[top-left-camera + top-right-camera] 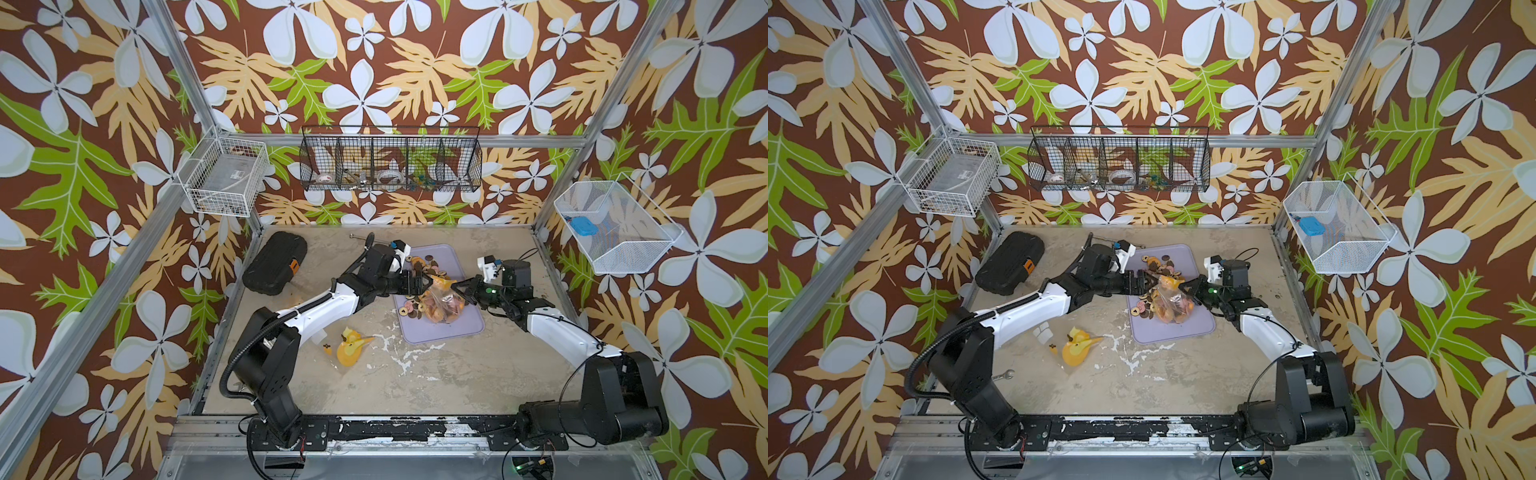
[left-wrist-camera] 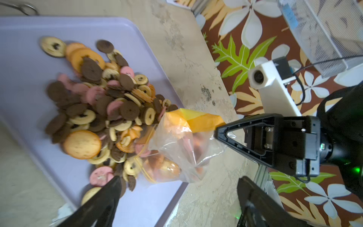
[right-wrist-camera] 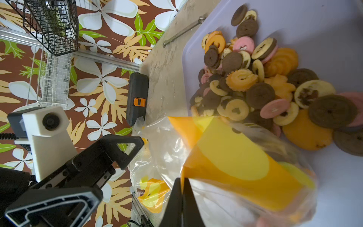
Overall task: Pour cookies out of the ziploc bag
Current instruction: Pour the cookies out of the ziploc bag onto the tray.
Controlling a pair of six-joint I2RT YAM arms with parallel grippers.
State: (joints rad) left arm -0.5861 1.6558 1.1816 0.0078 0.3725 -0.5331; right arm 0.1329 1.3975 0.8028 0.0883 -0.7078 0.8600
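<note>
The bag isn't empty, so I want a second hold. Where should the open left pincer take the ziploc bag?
Probably the free clear corner of the ziploc bag, beside where the right pincer pinches its orange end, coming from the side away from the cookies: the mouth apparently faces that pile.

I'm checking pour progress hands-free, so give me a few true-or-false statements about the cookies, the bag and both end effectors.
1. Many small round cookies lie on the lavender plastic tray. True.
2. The right end effector is shut on the clear plastic ziploc bag. True.
3. The left end effector is clamped on the bag. False: its jaws stand open.
4. The bag is empty. False: some cookies are inside.
5. The black hard case sits on the tray. False: it lies on the table, apart.
</note>
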